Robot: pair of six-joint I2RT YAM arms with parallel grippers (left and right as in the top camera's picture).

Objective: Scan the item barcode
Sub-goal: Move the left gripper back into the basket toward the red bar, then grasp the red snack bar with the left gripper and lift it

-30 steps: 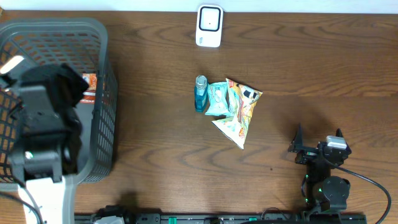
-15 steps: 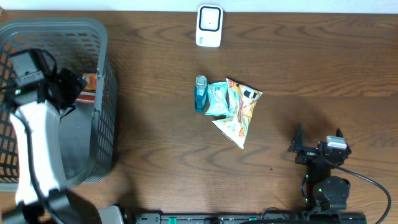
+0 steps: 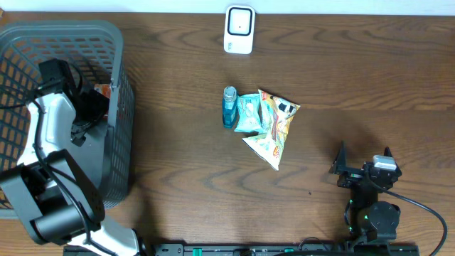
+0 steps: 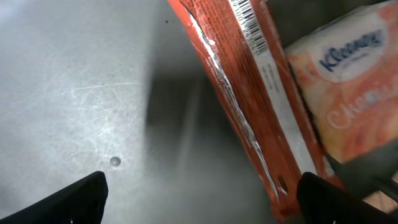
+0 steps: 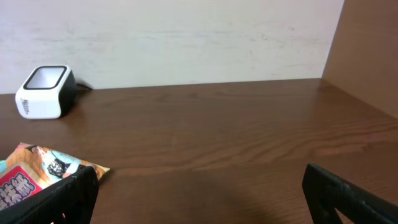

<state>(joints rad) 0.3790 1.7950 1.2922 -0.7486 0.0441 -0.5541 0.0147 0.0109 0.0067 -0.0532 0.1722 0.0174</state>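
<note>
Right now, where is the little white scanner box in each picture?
Overhead: the white scanner sits at the top middle, on the table.
Left wrist: not in it; this view looks into the basket.
Right wrist: the scanner is far left, by the wall.
Shared landmark: the colourful snack packet, seen in overhead and right wrist.

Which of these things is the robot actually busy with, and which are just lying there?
In play: left gripper, open by the orange packet in the basket; white scanner.
Idle for now: Kleenex pack, blue bottle, snack bags, right gripper.
</note>
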